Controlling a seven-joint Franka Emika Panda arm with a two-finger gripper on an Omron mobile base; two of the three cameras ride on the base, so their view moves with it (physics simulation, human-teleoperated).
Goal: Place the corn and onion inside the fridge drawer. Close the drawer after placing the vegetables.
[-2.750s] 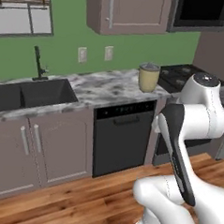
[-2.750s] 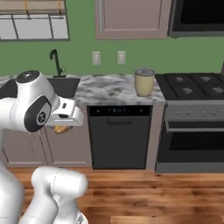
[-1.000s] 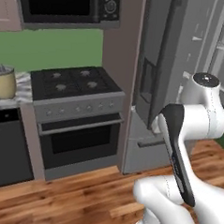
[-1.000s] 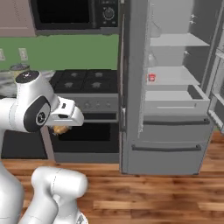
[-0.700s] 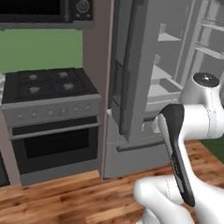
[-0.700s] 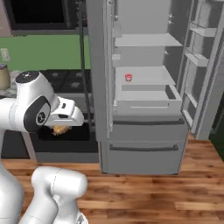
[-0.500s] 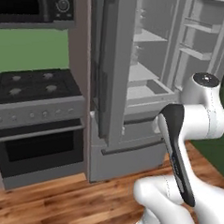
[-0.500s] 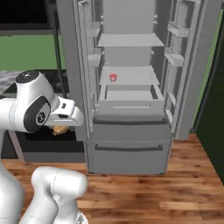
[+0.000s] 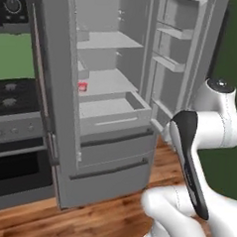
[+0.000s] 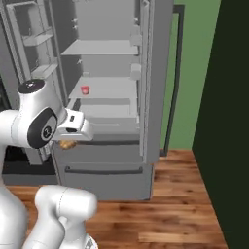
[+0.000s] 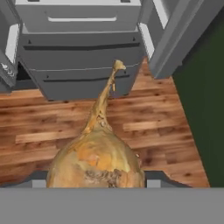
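Fridge drawer (image 9: 113,109) pulled out at mid-height of the open fridge (image 9: 101,65), tray facing up, plain front toward the robot; seen also at the top of the hand view. Just behind it on the shelf, a small red cup (image 9: 83,86), to be left alone. Below, the taller front panel (image 9: 114,145) with its handle, not the target. Onion (image 11: 97,159) held close in front of the hand camera, stem tip pointing toward the fridge, bulb sitting between the fingers; tool (image 10: 68,144) closed on it, judging by the brown bulb tucked under the hand in the right base view, though the fingertips themselves are mostly hidden. Best carried high enough to clear the drawer front, brought over the middle of the tray, lowered close before letting go so the bulb cannot roll out. Corn not made out here.
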